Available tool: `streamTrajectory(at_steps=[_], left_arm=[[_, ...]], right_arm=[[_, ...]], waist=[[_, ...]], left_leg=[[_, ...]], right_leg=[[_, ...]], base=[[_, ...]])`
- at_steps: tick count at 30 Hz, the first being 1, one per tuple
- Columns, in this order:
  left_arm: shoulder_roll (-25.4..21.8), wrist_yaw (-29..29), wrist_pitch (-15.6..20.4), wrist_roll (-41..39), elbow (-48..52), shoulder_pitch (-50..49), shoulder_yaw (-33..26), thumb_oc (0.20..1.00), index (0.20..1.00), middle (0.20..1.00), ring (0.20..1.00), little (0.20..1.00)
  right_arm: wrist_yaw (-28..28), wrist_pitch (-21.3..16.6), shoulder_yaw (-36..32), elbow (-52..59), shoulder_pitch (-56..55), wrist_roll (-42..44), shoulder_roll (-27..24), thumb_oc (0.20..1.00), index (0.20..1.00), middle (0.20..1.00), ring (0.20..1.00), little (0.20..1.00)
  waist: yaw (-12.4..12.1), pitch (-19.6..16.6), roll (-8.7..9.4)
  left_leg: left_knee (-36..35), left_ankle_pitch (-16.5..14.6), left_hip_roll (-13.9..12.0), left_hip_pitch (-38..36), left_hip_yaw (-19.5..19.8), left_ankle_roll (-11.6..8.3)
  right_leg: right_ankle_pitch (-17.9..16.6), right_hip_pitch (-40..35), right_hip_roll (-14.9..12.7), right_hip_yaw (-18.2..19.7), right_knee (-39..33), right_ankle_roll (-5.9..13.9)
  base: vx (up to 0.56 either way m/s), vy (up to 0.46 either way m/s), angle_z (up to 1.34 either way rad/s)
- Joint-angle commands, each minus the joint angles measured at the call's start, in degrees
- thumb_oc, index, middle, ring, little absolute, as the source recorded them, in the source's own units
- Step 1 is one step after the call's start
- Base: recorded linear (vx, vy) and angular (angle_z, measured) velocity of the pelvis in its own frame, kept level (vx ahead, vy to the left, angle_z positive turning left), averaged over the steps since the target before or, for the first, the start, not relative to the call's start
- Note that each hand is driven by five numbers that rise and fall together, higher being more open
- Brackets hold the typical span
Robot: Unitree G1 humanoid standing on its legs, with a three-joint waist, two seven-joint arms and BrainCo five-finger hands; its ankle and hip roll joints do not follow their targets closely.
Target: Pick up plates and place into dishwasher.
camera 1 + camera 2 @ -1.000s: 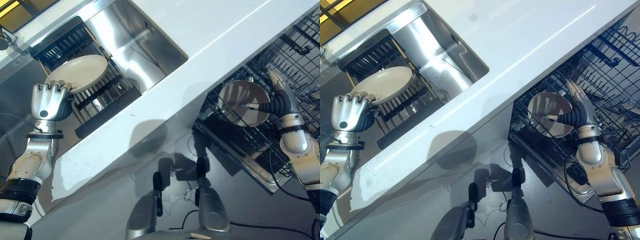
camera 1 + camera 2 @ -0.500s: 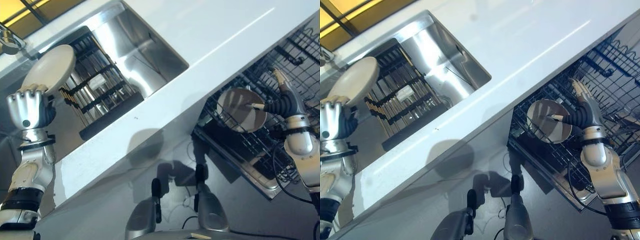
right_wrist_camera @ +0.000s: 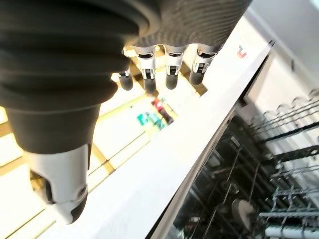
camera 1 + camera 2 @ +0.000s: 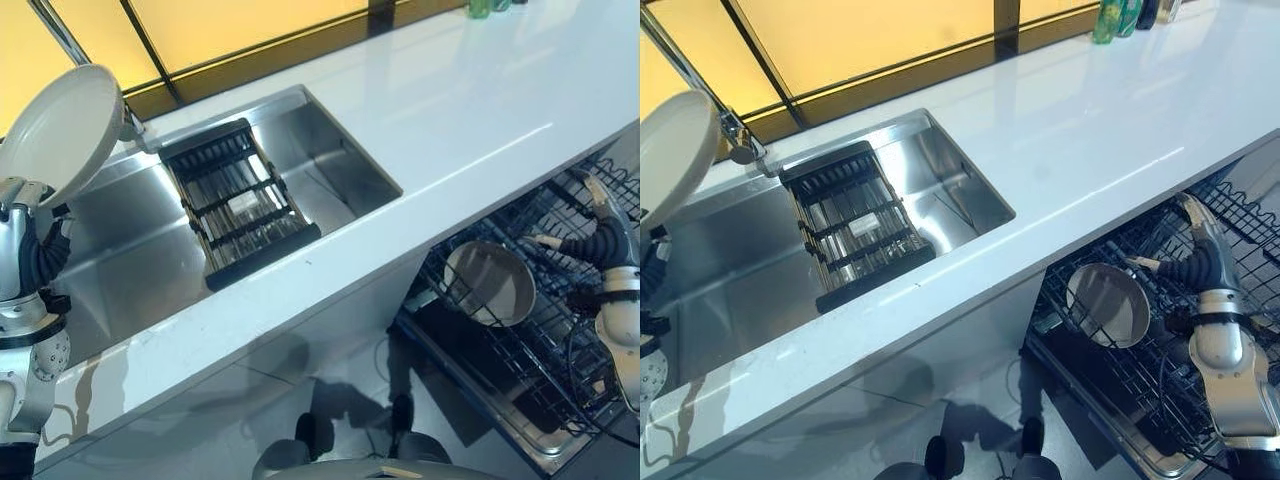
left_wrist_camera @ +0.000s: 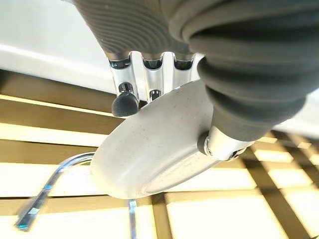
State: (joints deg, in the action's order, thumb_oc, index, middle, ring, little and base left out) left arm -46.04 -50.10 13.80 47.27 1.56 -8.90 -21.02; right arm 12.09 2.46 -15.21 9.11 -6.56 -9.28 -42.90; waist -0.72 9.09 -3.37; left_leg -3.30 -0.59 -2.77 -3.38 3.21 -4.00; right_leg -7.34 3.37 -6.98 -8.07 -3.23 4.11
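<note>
A cream plate (image 4: 60,130) is raised high above the left end of the sink, tilted on edge. My left hand (image 4: 18,205) is shut on its lower rim; in the left wrist view the fingers (image 5: 124,102) curl over the plate (image 5: 154,144) with the thumb under it. A second plate (image 4: 490,283) stands in the dishwasher's lower rack (image 4: 560,340). My right hand (image 4: 603,235) hovers open just right of that plate, fingers straight, thumb pointing at its rim with a small gap. In the right wrist view the fingers (image 3: 169,69) hold nothing.
A black drying rack (image 4: 235,200) lies in the steel sink (image 4: 130,240), with a faucet (image 4: 730,130) behind the raised plate. The white counter (image 4: 450,100) runs between the sink and the dishwasher. Bottles (image 4: 1120,15) stand at the counter's far right.
The view has shifted. My left hand has lifted the cream plate off the sink rack and up to the left. My right hand has drawn slightly away from the plate in the dishwasher rack.
</note>
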Motion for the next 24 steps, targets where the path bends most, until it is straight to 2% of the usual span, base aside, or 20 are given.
streamTrajectory(at_steps=[1,3,6,9,13,19,24], left_arm=[[-3.25,5.64,6.64,-10.74,3.24,1.0,-0.51,0.2,0.2,0.2,0.2,0.2],[-2.93,9.08,10.7,-14.2,4.91,2.28,1.12,0.2,0.2,0.2,0.2,0.2],[-2.9,14.44,12.39,-19.64,6.94,4.53,3.53,0.2,0.2,0.2,0.2,0.2],[-2.86,20.99,17.17,-23.07,8.45,7.74,7.92,0.2,0.2,0.2,0.2,0.2],[-5.37,36.03,20.9,-32.27,12.24,11.11,12.87,0.2,0.2,0.2,0.2,0.2],[-10.65,51.57,22.32,-44.39,15.77,16.97,18.1,0.2,0.2,0.2,0.2,0.2],[-13.46,59.69,22.0,-52.89,19.17,20.63,20.35,0.2,0.2,0.2,0.2,0.2]], right_arm=[[2.74,-6.29,-2.13,6.13,0.56,2.03,-0.84,1.0,1.0,1.0,1.0,1.0],[1.71,-9.34,-1.55,7.4,1.31,2.3,-0.89,1.0,1.0,1.0,1.0,1.0],[0.32,-12.5,0.14,9.47,2.99,3.85,-1.83,1.0,1.0,1.0,1.0,1.0],[0.28,-14.81,3.33,10.28,6.04,3.8,-2.99,1.0,1.0,1.0,1.0,1.0],[-1.02,-16.67,6.1,11.51,10.11,6.25,-6.02,1.0,1.0,1.0,1.0,1.0],[-6.63,-17.11,11.14,13.16,15.56,9.61,-9.55,1.0,1.0,1.0,1.0,1.0],[-13.32,-17.57,14.46,15.28,18.55,14.07,-12.74,1.0,1.0,1.0,1.0,1.0]], waist=[[-0.01,-4.24,2.13],[0.08,-4.72,2.25],[0.04,-5.21,2.34],[-0.4,-5.96,2.53],[-1.0,-6.87,2.64],[-1.31,-7.83,2.46],[-1.62,-8.28,2.71]], left_leg=[[-1.29,2.76,0.24,2.79,-0.41,0.62],[-1.4,2.72,-0.01,2.34,-0.39,0.47],[-1.54,2.89,-0.32,1.96,-0.37,0.29],[-1.63,2.94,-0.54,1.72,-0.19,0.15],[-1.68,3.12,-0.76,1.61,0.0,-0.03],[-1.54,3.23,-0.72,1.03,-0.08,0.08],[-1.54,3.31,-0.64,0.68,0.18,0.12]], right_leg=[[10.16,-3.1,-0.4,1.91,8.89,2.43],[10.06,-3.8,-0.12,2.05,8.4,2.45],[9.72,-4.62,0.22,2.26,7.62,2.44],[9.51,-5.57,0.52,2.22,6.69,2.48],[9.21,-6.46,0.82,2.02,5.8,2.59],[9.33,-7.21,1.01,1.77,5.69,2.45],[9.67,-7.77,1.03,1.3,5.96,2.4]], base=[[-0.01,-0.097,-0.02],[-0.02,-0.084,-0.05],[-0.04,-0.062,-0.05],[-0.02,-0.075,-0.02],[-0.04,-0.047,-0.01],[-0.01,-0.002,0.0],[0.0,0.0,0.0]])
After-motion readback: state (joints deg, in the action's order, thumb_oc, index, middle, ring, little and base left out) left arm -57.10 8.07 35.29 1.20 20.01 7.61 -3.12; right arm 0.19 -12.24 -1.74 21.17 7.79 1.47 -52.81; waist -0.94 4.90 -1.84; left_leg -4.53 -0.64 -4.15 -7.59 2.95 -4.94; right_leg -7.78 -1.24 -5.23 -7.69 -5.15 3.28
